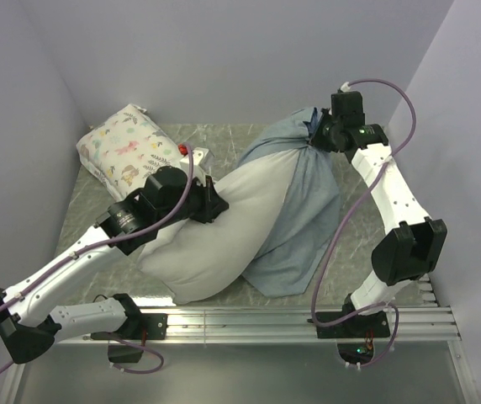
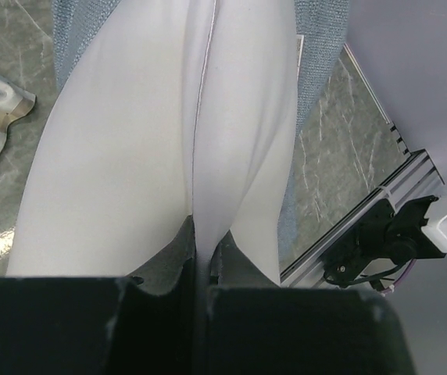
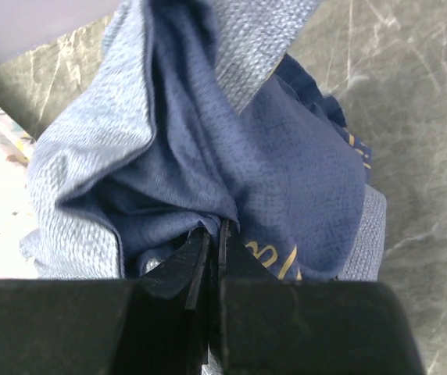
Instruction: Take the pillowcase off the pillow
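Navy-blue cloth of the pillowcase (image 3: pixel 286 156) is clamped in the right pincer (image 3: pixel 214 234). Its jaws are pressed together on a bunched fold, with gold script just beside the fingertips. From that grip the case spreads back toward the arm bases, grey-blue reverse outward, covering the end of the pillow (image 1: pixel 215 244) nearest this pincer. The left pincer (image 2: pixel 204 248) is closed on the off-white pillow, nipping its piped seam. Ahead of its fingertips the bare pillow runs into the pillowcase. The pillow is held up between the pincers over the grey-green marbled surface (image 1: pixel 224 135). A smaller floral-print pillow (image 1: pixel 127 151) lies off to the left pincer's side, near the wall.
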You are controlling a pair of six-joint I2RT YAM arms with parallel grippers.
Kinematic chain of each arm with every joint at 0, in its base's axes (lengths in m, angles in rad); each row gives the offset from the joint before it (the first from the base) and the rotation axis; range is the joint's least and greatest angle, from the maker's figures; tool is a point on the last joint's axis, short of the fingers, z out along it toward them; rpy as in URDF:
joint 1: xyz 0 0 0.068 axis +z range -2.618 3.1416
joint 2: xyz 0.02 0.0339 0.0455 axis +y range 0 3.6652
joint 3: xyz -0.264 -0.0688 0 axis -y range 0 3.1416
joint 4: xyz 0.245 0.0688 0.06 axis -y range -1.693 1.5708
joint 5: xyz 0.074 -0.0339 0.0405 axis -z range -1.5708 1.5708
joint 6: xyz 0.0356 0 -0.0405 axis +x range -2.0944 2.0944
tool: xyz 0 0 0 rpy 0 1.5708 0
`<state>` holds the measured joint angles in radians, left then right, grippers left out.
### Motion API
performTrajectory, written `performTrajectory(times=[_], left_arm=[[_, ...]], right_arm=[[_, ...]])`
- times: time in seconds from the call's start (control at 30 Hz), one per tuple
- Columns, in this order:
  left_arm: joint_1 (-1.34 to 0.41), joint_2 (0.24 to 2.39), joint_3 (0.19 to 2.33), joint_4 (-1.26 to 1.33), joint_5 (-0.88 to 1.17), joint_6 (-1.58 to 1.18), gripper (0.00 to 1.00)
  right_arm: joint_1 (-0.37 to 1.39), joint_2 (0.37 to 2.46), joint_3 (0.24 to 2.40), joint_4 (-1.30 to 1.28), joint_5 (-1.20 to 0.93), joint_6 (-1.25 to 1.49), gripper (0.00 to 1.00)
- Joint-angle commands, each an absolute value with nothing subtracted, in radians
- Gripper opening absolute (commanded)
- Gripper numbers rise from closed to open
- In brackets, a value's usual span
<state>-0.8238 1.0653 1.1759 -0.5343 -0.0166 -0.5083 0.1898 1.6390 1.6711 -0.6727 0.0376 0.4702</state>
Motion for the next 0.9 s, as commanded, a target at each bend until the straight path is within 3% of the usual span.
performTrajectory(times=[0.0, 0.2, 0.27, 0.3, 0.33, 0.4, 0.43, 0.47, 0.6, 0.73, 0.87], left_arm=[[-0.821, 0.931, 1.187, -0.718, -0.02, -0.532, 0.0], [-0.818, 0.948, 1.181, -0.69, -0.058, -0.548, 0.0], [-0.818, 0.992, 1.184, -0.664, -0.04, -0.546, 0.06], [-0.818, 1.009, 1.192, -0.651, -0.035, -0.545, 0.1], [-0.818, 1.028, 1.199, -0.622, -0.034, -0.545, 0.26], [-0.816, 1.084, 1.236, -0.598, -0.035, -0.529, 0.46], [-0.818, 1.126, 1.259, -0.597, -0.041, -0.522, 0.62], [-0.816, 1.144, 1.288, -0.603, -0.052, -0.514, 0.68], [-0.818, 1.218, 1.487, -0.644, -0.123, -0.456, 0.78], [-0.848, 1.311, 1.655, -0.731, -0.182, -0.399, 0.89], [-0.972, 1.399, 1.787, -0.813, -0.308, -0.35, 0.89]], right_arm=[[-0.026, 1.701, 1.692, -0.523, 0.411, 0.416, 0.0], [-0.052, 1.703, 1.603, -0.465, 0.25, 0.44, 0.0], [-0.046, 1.694, 1.589, -0.442, 0.169, 0.442, 0.01], [-0.034, 1.695, 1.595, -0.446, 0.166, 0.436, 0.03], [-0.006, 1.703, 1.604, -0.454, 0.161, 0.43, 0.04], [0.056, 1.709, 1.624, -0.468, 0.201, 0.398, 0.11], [0.118, 1.716, 1.629, -0.471, 0.234, 0.385, 0.14], [0.142, 1.723, 1.634, -0.48, 0.3, 0.376, 0.14], [0.201, 1.749, 1.626, -0.479, 0.311, 0.383, 0.17], [0.241, 1.769, 1.629, -0.466, 0.308, 0.391, 0.28], [0.278, 1.819, 1.692, -0.492, 0.314, 0.391, 0.39]])
